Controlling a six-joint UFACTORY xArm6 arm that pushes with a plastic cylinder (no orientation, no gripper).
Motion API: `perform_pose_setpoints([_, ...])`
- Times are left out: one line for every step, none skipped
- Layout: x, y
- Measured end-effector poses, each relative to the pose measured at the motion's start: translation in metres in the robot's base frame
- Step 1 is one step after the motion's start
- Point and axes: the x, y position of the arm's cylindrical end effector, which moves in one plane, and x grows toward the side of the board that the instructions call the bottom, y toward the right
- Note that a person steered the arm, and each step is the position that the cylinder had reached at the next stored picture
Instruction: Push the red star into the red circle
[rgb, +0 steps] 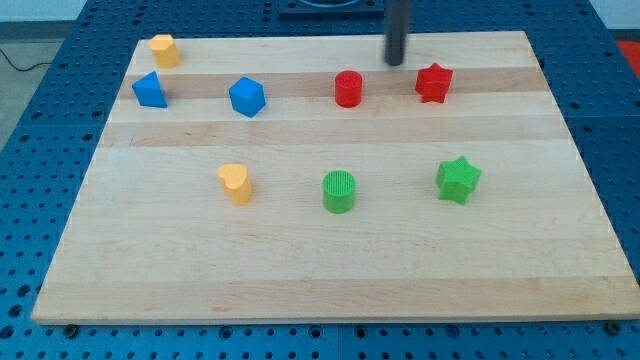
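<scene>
Camera view, my tip (396, 63) seen touching nothing, set above and between red star (433, 82) and red circle (348, 89), no block between them.

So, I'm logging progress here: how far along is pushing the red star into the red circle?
Nothing looks done yet: the red star sits apart from the red circle, with bare board between them. In hand: my tip is above the gap between the two, nearer the star's upper left, seemingly not touching it. Left: get to the star's right side and push it toward the view's left until it meets the circle.
</scene>
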Motion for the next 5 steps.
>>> perform_pose_setpoints([0.0, 0.103])
perform_pose_setpoints([0.038, 0.164])
perform_pose_setpoints([0.08, 0.159])
perform_pose_setpoints([0.093, 0.113])
perform_pose_setpoints([0.072, 0.049])
